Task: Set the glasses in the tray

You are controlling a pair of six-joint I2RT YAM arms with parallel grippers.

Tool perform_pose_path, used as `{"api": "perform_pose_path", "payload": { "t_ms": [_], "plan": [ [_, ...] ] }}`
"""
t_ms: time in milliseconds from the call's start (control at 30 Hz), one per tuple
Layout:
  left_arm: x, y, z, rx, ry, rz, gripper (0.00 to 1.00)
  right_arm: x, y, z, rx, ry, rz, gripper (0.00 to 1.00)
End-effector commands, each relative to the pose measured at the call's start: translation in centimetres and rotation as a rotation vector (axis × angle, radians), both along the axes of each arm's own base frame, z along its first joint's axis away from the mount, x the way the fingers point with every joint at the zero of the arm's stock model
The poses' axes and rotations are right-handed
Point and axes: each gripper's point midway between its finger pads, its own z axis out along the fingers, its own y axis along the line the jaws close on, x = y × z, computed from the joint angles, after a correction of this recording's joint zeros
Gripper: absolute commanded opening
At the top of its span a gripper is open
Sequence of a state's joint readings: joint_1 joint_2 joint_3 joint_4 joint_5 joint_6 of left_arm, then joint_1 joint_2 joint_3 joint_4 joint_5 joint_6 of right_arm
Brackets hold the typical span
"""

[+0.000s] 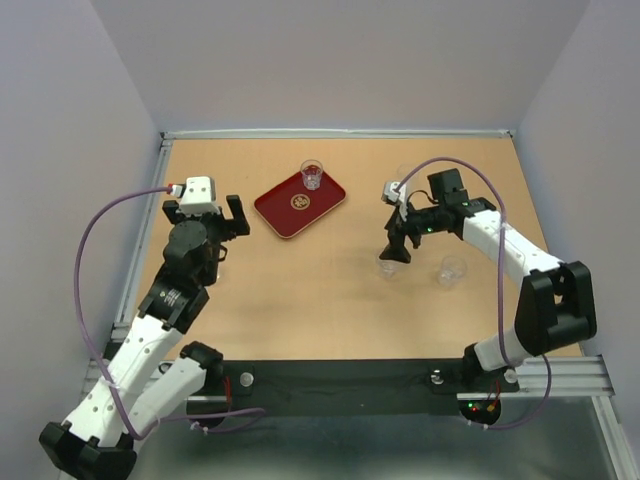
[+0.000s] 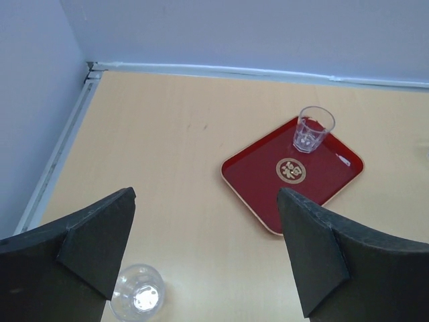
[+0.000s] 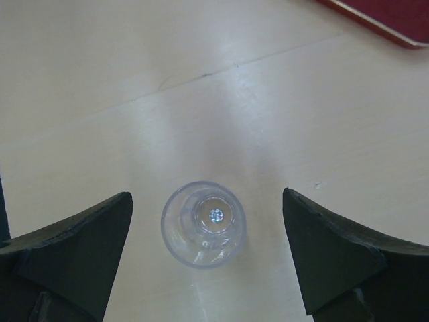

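The dark-red tray (image 1: 285, 215) lies at the back middle of the table, and one clear glass (image 1: 312, 175) stands upright in its far corner. It also shows in the left wrist view (image 2: 314, 129) on the tray (image 2: 255, 174). My right gripper (image 1: 396, 247) is open, above a glass (image 3: 203, 225) that stands on the table between its fingers (image 3: 80, 248), apart from both. Another glass (image 1: 452, 270) stands to its right. My left gripper (image 1: 228, 228) is open and empty, left of the tray. A glass (image 2: 137, 300) stands by its left finger (image 2: 94, 248).
Purple-grey walls close the table on the left, back and right. A metal rail (image 2: 57, 161) runs along the left edge. A corner of the tray (image 3: 382, 17) shows at the top right of the right wrist view. Both arm bases sit at the near edge.
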State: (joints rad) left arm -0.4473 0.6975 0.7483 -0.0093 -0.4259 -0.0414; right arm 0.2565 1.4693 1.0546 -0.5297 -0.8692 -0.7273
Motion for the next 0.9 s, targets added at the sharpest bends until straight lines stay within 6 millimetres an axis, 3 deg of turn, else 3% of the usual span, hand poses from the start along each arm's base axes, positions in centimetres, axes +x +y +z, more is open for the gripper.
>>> {"api": "perform_pose_path", "payload": {
  "t_ms": [0, 333, 500, 867],
  "plan": [
    [-0.2, 1.3, 1.9, -0.012, -0.103, 0.054, 0.99, 0.2, -0.5, -0.7, -0.114, -0.02, 0.034, 0.97],
    [-1.4, 1.6, 1.8, -0.03, -0.136, 0.041, 0.99, 2.0, -2.2, -3.4, -0.248, 0.049, -0.076, 0.9],
    [-1.4, 1.5, 2.0, -0.031, -0.139, 0.037, 0.99, 1.5, -2.4, -4.4, -0.267, 0.078, -0.081, 0.83],
    [-1.5, 1.6, 1.9, -0.03, -0.138, 0.041, 0.98, 1.4, -2.0, -6.5, -0.335, 0.128, -0.097, 0.34]
  ]
}}
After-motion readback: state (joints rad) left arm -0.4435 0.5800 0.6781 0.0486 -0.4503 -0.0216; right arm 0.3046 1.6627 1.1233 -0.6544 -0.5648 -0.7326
